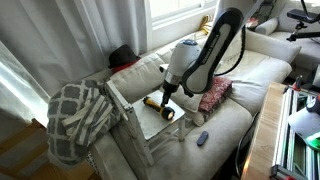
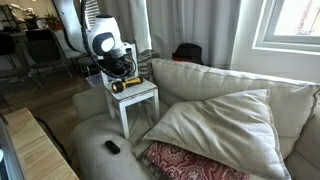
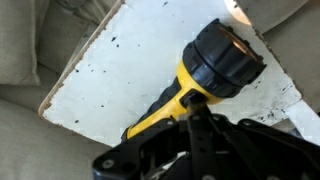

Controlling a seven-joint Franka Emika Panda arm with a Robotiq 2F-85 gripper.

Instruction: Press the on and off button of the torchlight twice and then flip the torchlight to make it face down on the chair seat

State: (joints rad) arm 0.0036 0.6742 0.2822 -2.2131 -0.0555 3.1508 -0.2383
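Torchlight (image 3: pixel 200 78) lies flat on the chair seat. The gripper (image 3: pixel 195 125) is above its yellow handle, pressed together. Best to press the button straight down, gently, without rolling it.

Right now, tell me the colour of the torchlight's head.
Black, on a yellow-and-black body; the wrist view shows the torchlight best.

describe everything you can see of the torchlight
The torchlight lies on its side on the pale, speckled chair seat, not yet face down. It has a wide black ribbed head, which looks like plastic or rubber, and a narrower yellow handle with black trim. In the wrist view the head points up and right, and the handle runs down and left; the claw sits over the black switch just below the head; contact cannot be confirmed. The lamp appears to be lit.
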